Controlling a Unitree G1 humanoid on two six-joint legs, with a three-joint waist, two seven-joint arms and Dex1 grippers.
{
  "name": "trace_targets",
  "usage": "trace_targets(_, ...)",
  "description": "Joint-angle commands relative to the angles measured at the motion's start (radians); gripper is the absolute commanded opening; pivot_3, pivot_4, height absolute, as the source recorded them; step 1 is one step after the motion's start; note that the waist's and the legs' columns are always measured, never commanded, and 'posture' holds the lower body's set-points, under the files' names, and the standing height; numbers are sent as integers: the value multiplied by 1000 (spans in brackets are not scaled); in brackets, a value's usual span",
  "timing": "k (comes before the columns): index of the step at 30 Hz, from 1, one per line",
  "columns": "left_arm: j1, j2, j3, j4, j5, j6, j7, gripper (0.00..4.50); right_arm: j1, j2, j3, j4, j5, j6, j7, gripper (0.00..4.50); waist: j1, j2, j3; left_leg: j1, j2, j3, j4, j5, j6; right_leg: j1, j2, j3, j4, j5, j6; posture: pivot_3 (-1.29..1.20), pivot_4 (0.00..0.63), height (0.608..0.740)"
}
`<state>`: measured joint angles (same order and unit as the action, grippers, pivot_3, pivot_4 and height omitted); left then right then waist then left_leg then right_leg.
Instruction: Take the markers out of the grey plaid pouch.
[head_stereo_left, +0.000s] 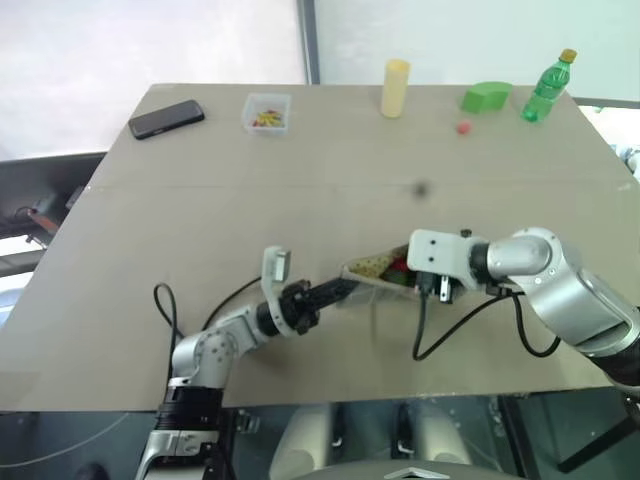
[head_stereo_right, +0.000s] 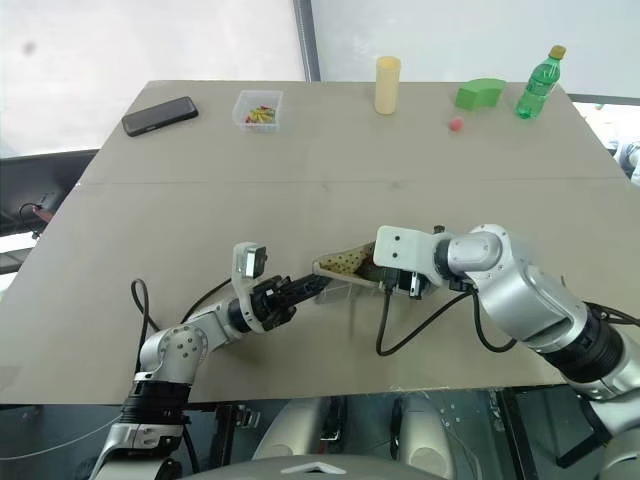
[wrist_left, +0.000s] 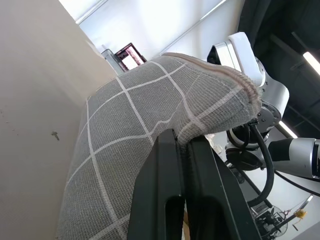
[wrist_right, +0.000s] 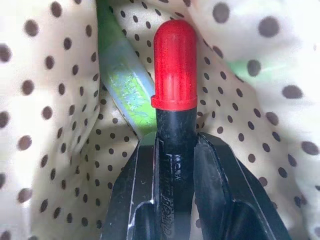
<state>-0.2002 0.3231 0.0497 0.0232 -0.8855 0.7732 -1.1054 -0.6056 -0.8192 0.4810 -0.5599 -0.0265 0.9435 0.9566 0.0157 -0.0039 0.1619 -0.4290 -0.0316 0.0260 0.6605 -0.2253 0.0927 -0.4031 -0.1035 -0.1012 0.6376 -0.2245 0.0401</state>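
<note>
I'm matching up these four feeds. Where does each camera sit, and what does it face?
Left and right eye: on the head, looking down over the table and both arms.
Left wrist: along the left gripper, shut on the grey plaid pouch.
Right wrist: inside the pouch, right gripper gripping the red marker beside the green marker.
Shared: the pouch.

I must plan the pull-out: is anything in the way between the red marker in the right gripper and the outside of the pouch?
Nothing visible blocks it. The right gripper is shut on the red marker inside the grey plaid pouch, whose dotted lining surrounds it. The light green marker lies beside it. The left gripper pinches the pouch's edge.
</note>
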Motion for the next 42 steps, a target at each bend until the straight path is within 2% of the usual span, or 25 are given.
trace_targets(1, -3, 13, 10, 7, 23, -40, -19, 0, 29, 45, -242, -121, 201, 97, 61, 774, 0, 0, 0, -1, 0, 0, 0, 0, 0, 0, 0, 0, 0, 0, -1, 0, 150, 740)
trace_targets(7, 6, 5, -6, 8, 64, -102, -23, 0, 25, 170, -659, -146, 518, 281, 68, 774, 2, 0, 0, -1, 0, -1, -1, -1, 1, 0, 0, -1, -1, 1, -1, 0, 150, 740)
trace_targets(10, 13, -1, -13, 5, 86, -142, -30, 0, -85, 307, -930, -78, 639, 400, -46, 774, -1, 2, 1, -1, 0, -1, -1, -1, 2, 0, -1, -1, -3, 1, -2, 0, 150, 740)
trace_targets(12, 15, -6, -14, 2, 99, -166, -34, 0, -121, 308, -1014, -35, 615, 448, -138, 774, 2, 2, 1, -2, 0, 0, -1, -1, 1, -1, -1, 0, -2, 2, -3, 0, 150, 740)
trace_targets(14, 18, -11, -13, -1, 108, -188, -32, 0, -99, 242, -1017, 15, 545, 439, -226, 774, 10, 2, 1, -2, 0, -1, -2, -1, 1, -1, -1, -1, -3, 2, -4, 0, 150, 740)
trace_targets(17, 31, -16, -17, -9, 115, -207, -30, 0, -32, 115, -954, 112, 468, 389, -294, 774, 12, 2, 1, -2, -2, 0, -6, -1, 1, -1, -2, -1, -6, 2, -4, 0, 150, 740)
trace_targets(20, 47, -19, -25, -17, 124, -225, -34, 0, 40, 26, -816, 227, 391, 290, -321, 774, 4, 6, -1, -2, -2, 3, -8, 4, 1, -2, -2, 1, -7, 2, -4, 0, 150, 740)
trace_targets(24, 56, -26, -33, -19, 134, -248, -38, 0, 72, 34, -660, 410, 324, 157, -329, 774, -3, 6, -1, -1, 0, 3, -9, 4, 2, -2, 0, 1, -7, 2, -4, 0, 150, 740)
trace_targets(28, 60, -29, -33, -21, 138, -262, -39, 0, 62, 41, -573, 576, 279, 47, -318, 774, -1, 6, -1, -2, -1, 4, -8, 2, 7, -2, -1, 2, -7, 2, -4, 0, 150, 740)
trace_targets(29, 62, -28, -32, -23, 139, -264, -41, 0, 62, 42, -562, 603, 278, 28, -310, 1487, 0, 6, -1, -2, -1, 4, -7, 2, 7, -1, 0, 2, -7, 2, -4, 0, 150, 740)
trace_targets(30, 65, -27, -30, -26, 139, -267, -42, 0, 83, 26, -544, 605, 269, 1, -296, 1843, 0, 6, -1, -2, -1, 4, -7, 2, 7, -1, 0, 2, -7, 2, -4, 0, 150, 740)
trace_targets(32, 71, -25, -25, -33, 137, -269, -41, 0, 126, 4, -561, 552, 282, -24, -273, 2663, 1, 6, -1, -2, -1, 4, -8, 2, 7, -2, 0, 2, -7, 2, -3, 0, 150, 740)
trace_targets(35, 78, -24, -19, -39, 133, -271, -40, 0, 186, -40, -651, 401, 335, -27, -237, 2663, 1, 8, -1, -2, 0, 4, -8, 3, 5, -1, 1, 2, -7, 2, -3, 0, 150, 740)
trace_targets(39, 82, -21, -14, -40, 129, -273, -41, 0, 186, -30, -853, 122, 563, 63, -183, 2663, 0, 10, 1, -3, 0, 4, -8, 1, 8, -2, 1, 2, -7, 2, -3, 0, 150, 740)
trace_targets(42, 79, -19, -12, -32, 129, -274, -49, 0, 159, -6, -874, -79, 728, 156, -208, 2663, 0, 9, 1, -1, 2, 4, -8, 1, 8, -1, 1, 1, -7, 2, -2, 0, 150, 740)
